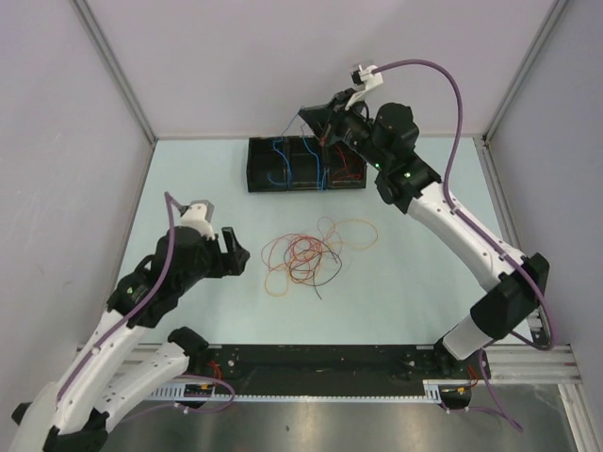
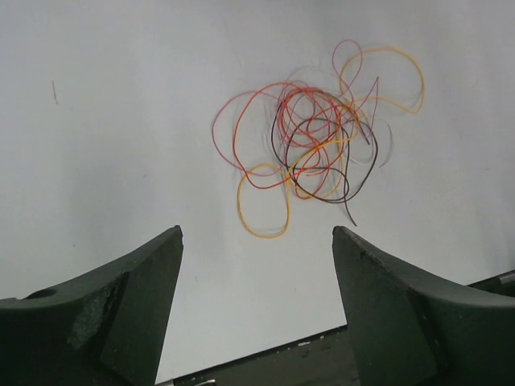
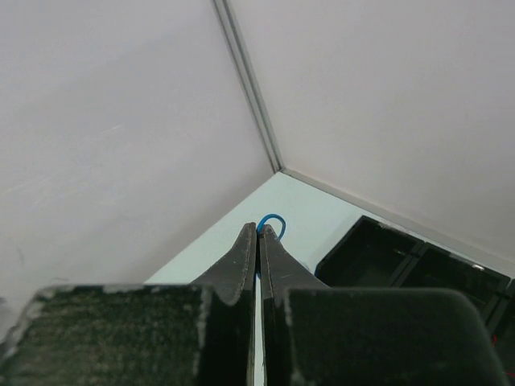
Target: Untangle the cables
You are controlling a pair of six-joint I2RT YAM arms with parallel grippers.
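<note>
A tangle of thin red, orange-yellow and dark cables (image 1: 311, 252) lies on the pale table near its middle. In the left wrist view the same tangle (image 2: 318, 149) sits ahead of my left gripper (image 2: 257, 233), whose jaws stand wide apart with nothing between them. That left gripper (image 1: 236, 252) hovers just left of the tangle. My right gripper (image 1: 309, 115) is raised over the black tray at the back. It is shut (image 3: 259, 229) on a blue cable (image 3: 273, 219) that loops out past the tips. The blue cable (image 1: 283, 151) hangs down toward the tray.
A black compartment tray (image 1: 256, 177) stands at the back centre and holds more blue and red wires; its corner (image 3: 402, 257) shows in the right wrist view. Walls enclose the table on three sides. The arms' base rail (image 1: 311, 372) runs along the near edge.
</note>
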